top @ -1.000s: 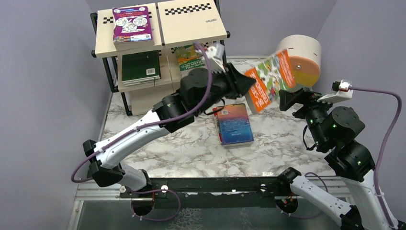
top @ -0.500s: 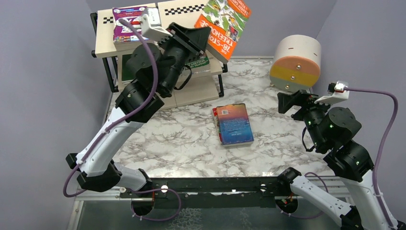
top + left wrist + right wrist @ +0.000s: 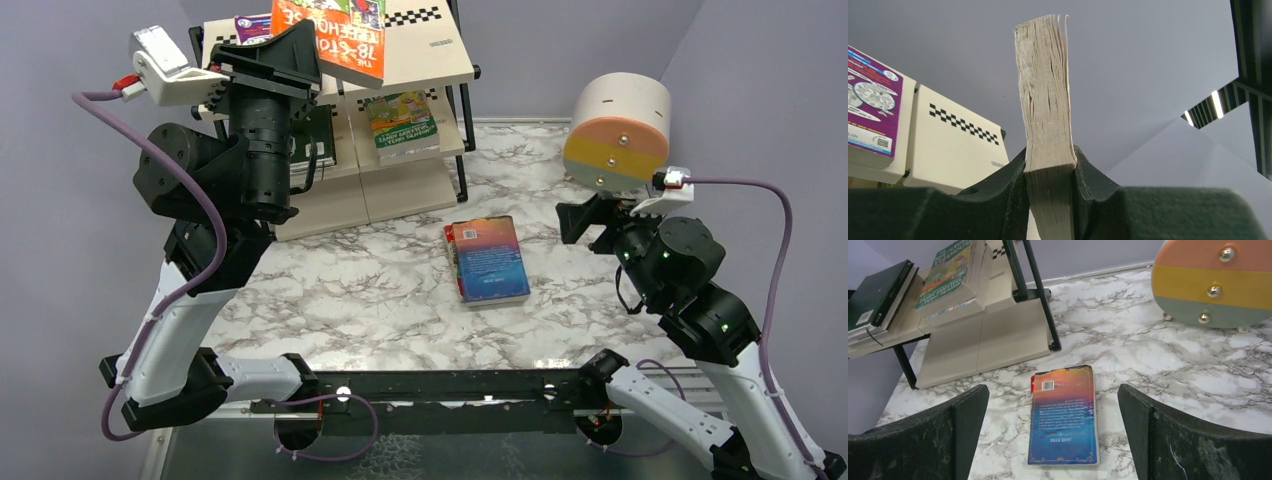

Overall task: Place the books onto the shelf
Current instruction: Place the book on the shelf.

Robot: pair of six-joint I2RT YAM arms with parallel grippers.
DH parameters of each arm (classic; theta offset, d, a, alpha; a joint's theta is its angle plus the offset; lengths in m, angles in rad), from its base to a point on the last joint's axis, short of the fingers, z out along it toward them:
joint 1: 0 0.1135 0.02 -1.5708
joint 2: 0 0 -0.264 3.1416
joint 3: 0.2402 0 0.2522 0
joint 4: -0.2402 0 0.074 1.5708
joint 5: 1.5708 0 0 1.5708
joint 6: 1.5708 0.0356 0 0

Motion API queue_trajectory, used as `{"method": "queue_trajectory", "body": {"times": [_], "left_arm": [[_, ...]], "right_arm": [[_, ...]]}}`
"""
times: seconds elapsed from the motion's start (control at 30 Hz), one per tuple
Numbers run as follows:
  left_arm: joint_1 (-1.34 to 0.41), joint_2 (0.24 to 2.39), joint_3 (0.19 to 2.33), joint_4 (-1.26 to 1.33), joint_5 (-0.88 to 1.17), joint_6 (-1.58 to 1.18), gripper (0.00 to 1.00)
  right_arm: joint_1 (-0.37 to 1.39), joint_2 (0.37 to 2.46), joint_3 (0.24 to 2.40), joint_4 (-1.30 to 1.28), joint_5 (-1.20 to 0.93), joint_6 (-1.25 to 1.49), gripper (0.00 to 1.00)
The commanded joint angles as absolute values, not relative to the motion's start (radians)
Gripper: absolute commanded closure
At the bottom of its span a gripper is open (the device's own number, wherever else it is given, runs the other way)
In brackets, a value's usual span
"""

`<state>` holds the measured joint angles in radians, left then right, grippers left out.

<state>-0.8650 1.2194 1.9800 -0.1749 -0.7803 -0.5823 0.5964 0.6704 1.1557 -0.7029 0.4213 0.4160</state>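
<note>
My left gripper [image 3: 296, 48] is shut on an orange and green cartoon book [image 3: 340, 38], held high over the top board of the shelf [image 3: 425, 55]. In the left wrist view the book's page edge [image 3: 1045, 95] stands upright, clamped between the jaws of the left gripper [image 3: 1049, 172]. A purple book [image 3: 870, 115] lies on the top board. A green book [image 3: 400, 122] and a dark green book [image 3: 875, 295] lie on the middle tier. A blue and orange book [image 3: 487, 258] lies flat on the marble table. My right gripper [image 3: 1053, 392] hovers open above the table, to the right of this blue book [image 3: 1064, 415].
A round beige and orange drum [image 3: 615, 128] stands at the back right, close to my right wrist. The shelf's black frame post [image 3: 1035, 295] stands just behind the blue book. Purple walls close in on both sides.
My left arm has lifted the orange book from mid-table up and leftward to above the shelf top. The right gripper has shifted slightly left and stays open.
</note>
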Motion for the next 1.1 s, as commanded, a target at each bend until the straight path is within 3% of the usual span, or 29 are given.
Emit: {"method": "queue_trajectory", "body": {"times": [0.0,0.17,0.63,1.07], "left_arm": [[-0.864,1.224,1.955,-0.021,-0.848,-0.51,1.0],[-0.848,1.291,1.952,0.024,-0.822,-0.528,1.0],[-0.591,1.514,2.098,0.01,-0.591,-0.753,1.0],[-0.189,1.435,2.029,-0.152,-0.326,-1.033,1.0]], "right_arm": [[0.6,0.667,1.134,-0.657,0.367,0.429,0.01],[0.6,0.657,1.11,-0.644,0.349,0.431,0.01],[0.599,0.624,1.059,-0.634,0.326,0.411,0.01],[0.6,0.651,1.037,-0.605,0.29,0.411,0.01]]}}
